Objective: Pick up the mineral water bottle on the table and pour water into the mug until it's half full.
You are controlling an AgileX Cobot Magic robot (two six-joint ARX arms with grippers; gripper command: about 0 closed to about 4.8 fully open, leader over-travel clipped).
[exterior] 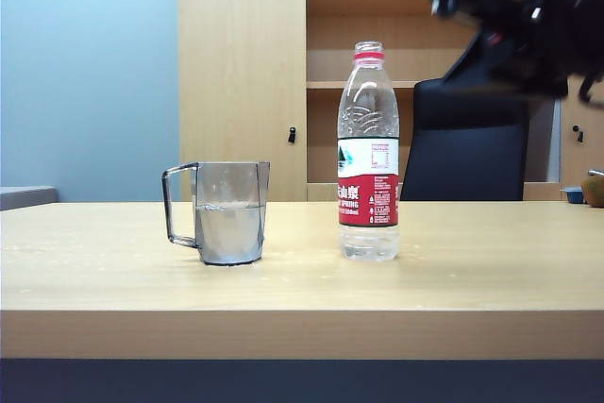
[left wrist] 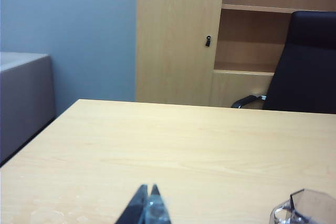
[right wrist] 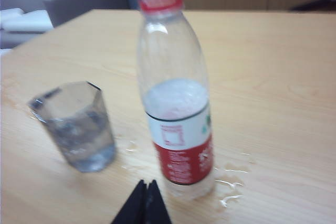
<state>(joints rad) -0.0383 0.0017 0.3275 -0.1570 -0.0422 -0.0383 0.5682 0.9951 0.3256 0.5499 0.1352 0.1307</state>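
The mineral water bottle (exterior: pixel 368 153) stands upright and uncapped on the table (exterior: pixel 302 280), right of the mug (exterior: pixel 229 212). Water (exterior: pixel 228 231) fills the mug to about mid-height. My right arm (exterior: pixel 538 16) is a dark blur high at the upper right, well above and clear of the bottle. In the right wrist view my right gripper (right wrist: pixel 147 184) is shut and empty, with the bottle (right wrist: pixel 176 108) just beyond it and the mug (right wrist: pixel 76 127) off to one side. My left gripper (left wrist: pixel 148 187) is shut and empty over bare table, the mug's rim (left wrist: pixel 307 208) off to its side.
Small spilled drops (right wrist: pixel 231 182) lie on the wood by the bottle's base. Behind the table stand a black office chair (exterior: pixel 467 143) and a wooden cabinet with shelves (exterior: pixel 245 63). A grey low unit (left wrist: pixel 23 98) sits past the table's left end.
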